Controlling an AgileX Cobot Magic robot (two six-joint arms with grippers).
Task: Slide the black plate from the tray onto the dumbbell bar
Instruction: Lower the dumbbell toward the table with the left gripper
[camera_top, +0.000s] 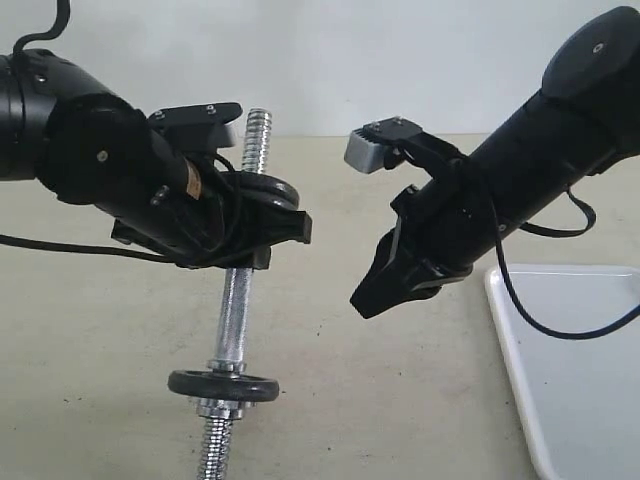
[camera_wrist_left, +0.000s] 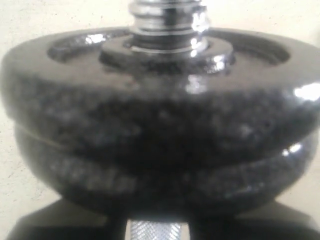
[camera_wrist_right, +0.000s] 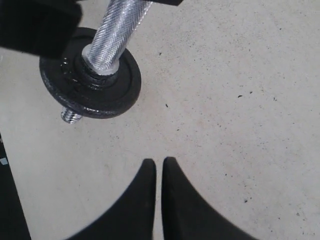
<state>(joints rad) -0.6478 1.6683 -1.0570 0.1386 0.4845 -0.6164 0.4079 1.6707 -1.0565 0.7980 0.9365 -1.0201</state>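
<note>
Your black plate (camera_wrist_left: 160, 85) is on the bar (camera_top: 232, 320), threaded over its upper part and lying flat on a second disc (camera_wrist_left: 160, 185). Just below that pair, your left gripper (camera_top: 262, 240) is clenched on the bar's knurled middle and holds it close to upright, slightly tilted. A third disc (camera_top: 222, 385) sits near the bar's lower end. Your right gripper (camera_wrist_right: 159, 167) hangs apart from the bar, fingers nearly touching and empty. The tray (camera_top: 500, 320) lies on the table (camera_top: 400, 400) off to the right.
</note>
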